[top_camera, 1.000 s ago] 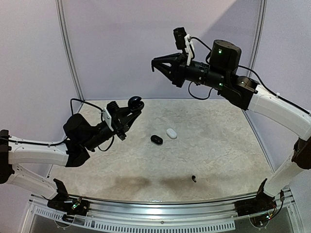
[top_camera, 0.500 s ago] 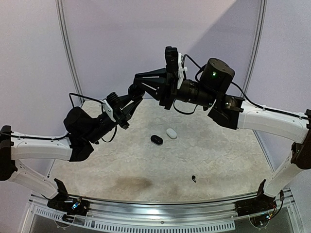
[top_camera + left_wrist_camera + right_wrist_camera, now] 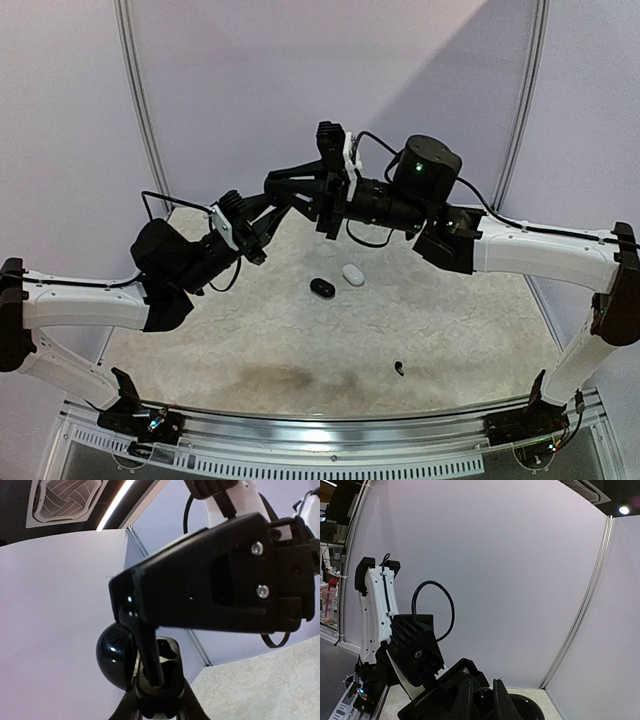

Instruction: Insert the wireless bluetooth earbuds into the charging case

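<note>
Charging case (image 3: 170, 662), black, hangs in the air above the far left part of the table (image 3: 470, 310). Its glossy lid (image 3: 111, 655) is tipped back and its open side faces upward. The left gripper (image 3: 272, 208) is clamped on the lower body and offers it up like a cup.

The right gripper (image 3: 283, 188) reaches across to meet it. In the left wrist view, one of its fingers (image 3: 145, 645) slants steeply down with its tip in the mouth of the charging case. The opening therefore lies straight along those fingers, touching or very nearly so. The fingers are drawn almost together. The tip is hidden, so I cannot tell whether a bud is pinched there.

One black earbud (image 3: 399, 368) lies loose near the front edge, well apart from both grippers and nearer the right arm's base. A black case (image 3: 321, 287) and a white case (image 3: 352, 274) sit side by side mid-table.
</note>
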You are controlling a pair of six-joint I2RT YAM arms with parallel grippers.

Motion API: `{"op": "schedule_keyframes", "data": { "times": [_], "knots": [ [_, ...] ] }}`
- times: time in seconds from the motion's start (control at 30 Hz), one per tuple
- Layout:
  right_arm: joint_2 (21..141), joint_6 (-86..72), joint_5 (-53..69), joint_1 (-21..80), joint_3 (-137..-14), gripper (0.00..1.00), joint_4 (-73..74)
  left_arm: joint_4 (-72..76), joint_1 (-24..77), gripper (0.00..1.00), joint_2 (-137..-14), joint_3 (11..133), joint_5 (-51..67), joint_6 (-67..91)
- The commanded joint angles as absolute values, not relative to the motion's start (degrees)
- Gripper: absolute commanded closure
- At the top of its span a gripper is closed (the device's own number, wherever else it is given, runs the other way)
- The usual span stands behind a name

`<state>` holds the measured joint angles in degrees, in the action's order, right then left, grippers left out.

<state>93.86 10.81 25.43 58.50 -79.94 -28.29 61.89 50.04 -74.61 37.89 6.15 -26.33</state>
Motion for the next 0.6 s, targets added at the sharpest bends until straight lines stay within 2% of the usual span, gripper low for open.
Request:
{"op": "schedule_keyframes", "data": {
  "times": [0.0,0.2,0.57],
  "knots": [
    [92.19,16.53,27.14,58.54,-82.05,1.0,-19.79,61.57,48.14,1.0,-73.87,38.46,10.74,-23.0],
    [90.06,28.9,34.69,58.47,-92.5,1.0,7.04,56.27,44.4,1.0,-72.59,38.62,23.6,-13.15],
    [93.72,41.28,46.15,57.7,-106.55,1.0,33.3,49.01,41.75,1.0,-74.45,42.52,45.33,-5.11]
  ]
}}
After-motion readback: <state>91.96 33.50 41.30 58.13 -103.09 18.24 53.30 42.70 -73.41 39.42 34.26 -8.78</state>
